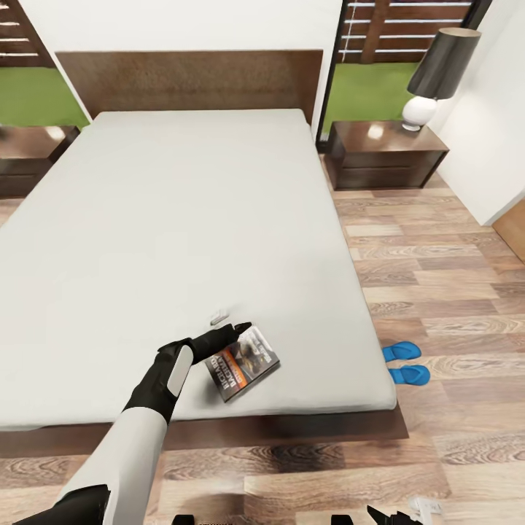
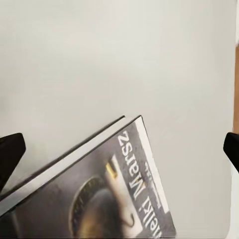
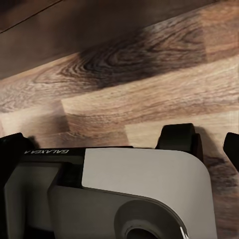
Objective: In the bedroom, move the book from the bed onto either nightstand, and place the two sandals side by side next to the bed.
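Note:
The book (image 1: pixel 244 362) lies flat near the foot edge of the bed (image 1: pixel 182 219), its dark cover and orange band facing up. My left gripper (image 1: pixel 232 332) hovers at the book's far-left corner. In the left wrist view the book (image 2: pixel 99 194) sits between the spread fingertips (image 2: pixel 10 154), and the left gripper (image 2: pixel 121 152) is open and apart from it. Two blue sandals (image 1: pixel 402 351) (image 1: pixel 409 375) lie side by side on the floor beside the bed's right edge. A nightstand (image 1: pixel 383 153) stands right of the headboard, another nightstand (image 1: pixel 33 157) left. My right gripper (image 1: pixel 386 516) hangs low and open.
A black-shaded lamp with a white base (image 1: pixel 437 73) stands on the right nightstand. A small pale part of my left gripper shows beside my left fingers. Wooden floor (image 3: pixel 149 89) stretches right of the bed. The robot's own base (image 3: pixel 124 194) sits under the right gripper.

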Available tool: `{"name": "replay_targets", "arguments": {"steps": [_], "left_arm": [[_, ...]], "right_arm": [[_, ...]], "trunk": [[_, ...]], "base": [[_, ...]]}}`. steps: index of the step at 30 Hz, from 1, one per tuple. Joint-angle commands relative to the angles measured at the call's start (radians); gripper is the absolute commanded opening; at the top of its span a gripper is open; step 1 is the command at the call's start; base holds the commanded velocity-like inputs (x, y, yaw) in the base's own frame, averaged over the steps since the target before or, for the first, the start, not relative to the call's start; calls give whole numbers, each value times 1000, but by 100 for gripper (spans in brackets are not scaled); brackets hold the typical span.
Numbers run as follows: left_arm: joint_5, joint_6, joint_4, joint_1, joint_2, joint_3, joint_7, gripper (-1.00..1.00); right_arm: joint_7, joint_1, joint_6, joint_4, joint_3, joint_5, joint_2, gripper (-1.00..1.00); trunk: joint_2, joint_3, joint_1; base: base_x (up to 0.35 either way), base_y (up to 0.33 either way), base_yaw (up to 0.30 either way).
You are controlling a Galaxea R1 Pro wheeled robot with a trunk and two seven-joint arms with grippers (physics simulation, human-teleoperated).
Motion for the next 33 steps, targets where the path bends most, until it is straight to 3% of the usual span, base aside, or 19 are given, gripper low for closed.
{"name": "replay_targets", "arguments": {"steps": [1, 33], "left_arm": [[4, 8, 0, -1, -1, 5, -3, 100], [4, 8, 0, -1, -1, 5, -3, 100]], "right_arm": [[5, 0, -1, 1, -1, -5, 0, 100], [5, 0, -1, 1, -1, -5, 0, 100]], "trunk": [[0, -1, 0], [0, -1, 0]], "base": [[0, 0, 275], [-47, 0, 16]]}}
